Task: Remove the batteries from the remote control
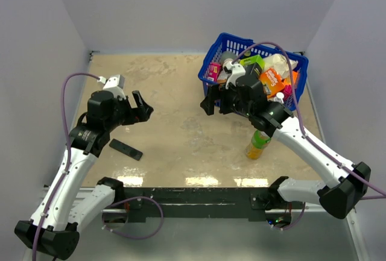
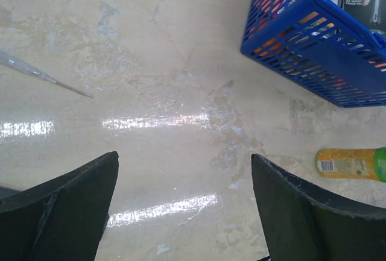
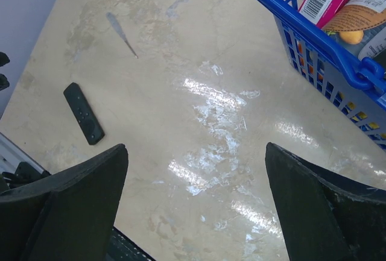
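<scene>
The remote control point(image 1: 125, 149) is a slim black bar lying flat on the table near the left arm; it also shows in the right wrist view point(image 3: 83, 113), button face up. No batteries are in view, and no recess shows. My left gripper point(image 1: 143, 105) is open and empty above the table, up and to the right of the remote; its own view point(image 2: 184, 155) shows only bare table between the fingers. My right gripper point(image 1: 211, 99) is open and empty by the basket's left side, with bare table between its fingers point(image 3: 196, 146).
A blue basket point(image 1: 210, 51) full of packets stands at the back right, also seen in the left wrist view point(image 2: 289, 29) and right wrist view point(image 3: 313, 38). An orange juice bottle point(image 1: 259, 143) stands below it point(image 2: 350, 163). A thin grey stick point(image 3: 120, 32) lies on the table point(image 2: 36, 74).
</scene>
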{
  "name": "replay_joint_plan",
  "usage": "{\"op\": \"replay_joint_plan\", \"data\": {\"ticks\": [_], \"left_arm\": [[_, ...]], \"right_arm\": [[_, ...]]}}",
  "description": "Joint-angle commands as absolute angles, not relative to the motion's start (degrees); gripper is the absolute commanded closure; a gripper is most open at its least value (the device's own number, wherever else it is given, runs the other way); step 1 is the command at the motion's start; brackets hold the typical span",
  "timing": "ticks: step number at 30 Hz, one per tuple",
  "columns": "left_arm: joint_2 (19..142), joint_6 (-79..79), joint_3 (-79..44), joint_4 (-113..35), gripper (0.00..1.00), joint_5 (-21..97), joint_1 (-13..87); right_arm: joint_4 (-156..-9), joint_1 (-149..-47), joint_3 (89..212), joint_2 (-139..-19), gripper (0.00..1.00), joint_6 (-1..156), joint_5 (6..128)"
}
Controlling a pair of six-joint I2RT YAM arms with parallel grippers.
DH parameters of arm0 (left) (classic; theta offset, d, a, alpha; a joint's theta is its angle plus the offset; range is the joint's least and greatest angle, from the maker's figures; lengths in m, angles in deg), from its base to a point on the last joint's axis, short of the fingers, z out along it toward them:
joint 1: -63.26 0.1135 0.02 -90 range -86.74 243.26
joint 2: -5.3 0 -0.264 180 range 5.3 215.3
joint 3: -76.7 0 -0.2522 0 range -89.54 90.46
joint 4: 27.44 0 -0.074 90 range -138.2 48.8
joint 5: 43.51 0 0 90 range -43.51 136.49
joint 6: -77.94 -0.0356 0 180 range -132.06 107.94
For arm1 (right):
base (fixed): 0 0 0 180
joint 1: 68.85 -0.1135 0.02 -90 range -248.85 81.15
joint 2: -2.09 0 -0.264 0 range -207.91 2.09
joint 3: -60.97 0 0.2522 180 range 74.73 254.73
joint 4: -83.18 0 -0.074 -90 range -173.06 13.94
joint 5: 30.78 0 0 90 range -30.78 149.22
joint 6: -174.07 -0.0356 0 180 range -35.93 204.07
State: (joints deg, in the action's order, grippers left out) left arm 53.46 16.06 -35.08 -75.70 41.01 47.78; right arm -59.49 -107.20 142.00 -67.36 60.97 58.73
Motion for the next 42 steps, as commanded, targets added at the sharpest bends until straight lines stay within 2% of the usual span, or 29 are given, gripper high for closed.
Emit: {"op": "replay_joint_plan", "data": {"ticks": [1, 9, 14, 21, 26, 32, 35, 42], "left_arm": [[53.11, 18.44, -32.85, -78.11, 0.05, 45.86, 48.14], [53.72, 24.13, -32.76, -83.2, 0.03, 59.64, 48.14], [57.06, 29.76, -32.5, -88.03, 0.01, 63.98, 50.15], [64.7, 40.49, -33.99, -95.42, 0.11, 71.79, 54.21], [66.29, 44.01, -37.94, -92.63, 0.16, 71.28, 56.31], [75.94, 47.61, -36.81, -94.28, 0.16, 72.86, 58.07], [78.68, 49.01, -37.68, -93.41, 0.2, 72.24, 59.04], [81.41, 51.49, -42.42, -89.98, 0.21, 72.6, 61.5]], "right_arm": [[-60.56, -107.26, 142.58, -65.32, 0.01, 59.98, 59.04], [-60.65, -107.26, 140.21, -63.56, 0.01, 60.07, 57.9], [-59.42, -107.26, 139.68, -62.69, 0.01, 59.9, 57.2], [-59.33, -107.34, 137.22, -59.61, 0.02, 60.07, 55.18], [-59.77, -107.26, 136.87, -57.24, 0.02, 60.07, 55.35], [-61.88, -107.34, 135.29, -55.21, 0.02, 59.63, 57.64], [-61.27, -107.26, 135.55, -55.12, 0.02, 59.63, 56.76], [-61.35, -107.26, 135.46, -53.98, 0.03, 59.02, 57.73]]}}
